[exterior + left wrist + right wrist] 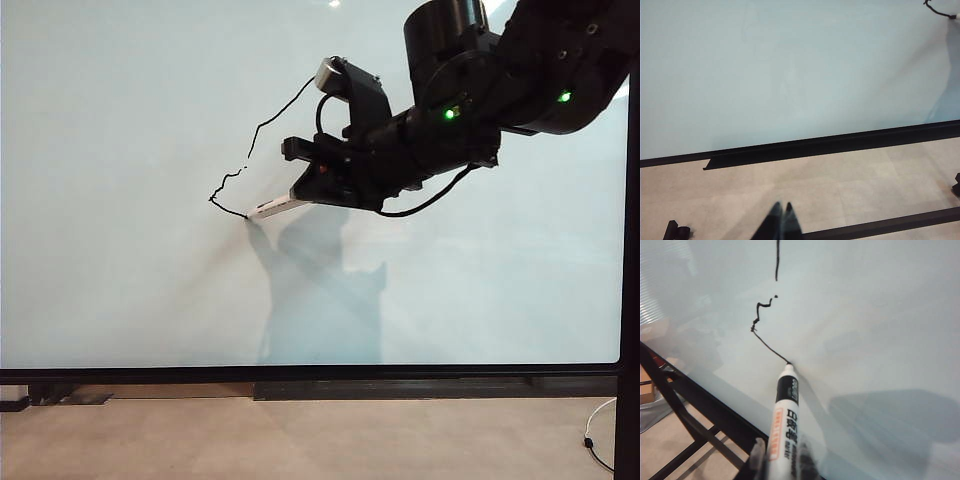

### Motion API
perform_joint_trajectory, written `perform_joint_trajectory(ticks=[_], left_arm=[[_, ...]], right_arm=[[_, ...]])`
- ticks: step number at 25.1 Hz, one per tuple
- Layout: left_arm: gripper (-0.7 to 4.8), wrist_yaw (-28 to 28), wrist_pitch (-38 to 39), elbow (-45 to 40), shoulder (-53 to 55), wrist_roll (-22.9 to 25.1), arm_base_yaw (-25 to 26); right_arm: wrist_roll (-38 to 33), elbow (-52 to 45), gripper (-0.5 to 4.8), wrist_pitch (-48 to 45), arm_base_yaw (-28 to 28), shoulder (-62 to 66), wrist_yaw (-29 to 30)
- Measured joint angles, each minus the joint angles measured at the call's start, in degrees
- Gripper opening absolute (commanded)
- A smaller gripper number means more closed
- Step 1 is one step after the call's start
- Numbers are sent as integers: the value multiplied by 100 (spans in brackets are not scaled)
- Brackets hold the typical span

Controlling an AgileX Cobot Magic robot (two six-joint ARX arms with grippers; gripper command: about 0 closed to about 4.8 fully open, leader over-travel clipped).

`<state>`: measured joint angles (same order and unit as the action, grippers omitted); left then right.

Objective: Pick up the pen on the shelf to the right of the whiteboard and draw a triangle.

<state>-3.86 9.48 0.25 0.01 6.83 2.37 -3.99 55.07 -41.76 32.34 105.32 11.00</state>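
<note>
Right gripper [318, 185]: pinching the pen by the rear of its barrel, jaws pressed onto it; the arm reaches in from the upper right of the exterior view.
Pen [785, 415]: white barrel with printed label, dark collar, tip pressed to the whiteboard [120, 250]. Long axis runs forward and down-left from the gripper, at a shallow slant to the board face.
Tip contact: touching the board right at the free end of the drawn line, ahead of the fingers (no gap visible in the right wrist view).
Triangle [255, 140]: only one side so far, a wobbly stroke coming down from the upper right to a kinked low-left corner, then a short run out to the tip. Unfinished, by my reading; base and closing side not yet drawn.
Coming move: the base should run rightward, back under the gripper body, so the pen would be dragged rather than pushed (likely smoother than the jittery stretch above).
Room: bare board below and to the right of the tip; the black lower edge of the board lies well below, the right edge far off beyond the arm.
Left gripper [780, 222]: fingertips pressed together, nothing between them, low over the floor in front of the board's lower frame, well apart from the pen.
Nearer arm: the right, already on the line.
Risk: shallow pen angle could skip or lift off when the stroke reverses.
</note>
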Motion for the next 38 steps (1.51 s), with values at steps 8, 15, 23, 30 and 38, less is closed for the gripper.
perform_joint_trajectory(ticks=[8, 15, 23, 30, 38], left_arm=[[-5, -2, 0, 0, 0, 0, 0], [-5, 0, 0, 0, -2, 0, 0], [-5, 0, 0, 0, 0, 0, 0], [-5, -2, 0, 0, 0, 0, 0], [-5, 0, 0, 0, 2, 0, 0]], right_arm=[[94, -219, -5, -35, -170, -254, -52], [197, -431, -5, -105, -238, -413, -151], [216, -667, -5, -431, -249, -437, -256], [262, -699, -5, -575, -267, -437, -129], [278, -828, -5, -802, -315, -448, -111]])
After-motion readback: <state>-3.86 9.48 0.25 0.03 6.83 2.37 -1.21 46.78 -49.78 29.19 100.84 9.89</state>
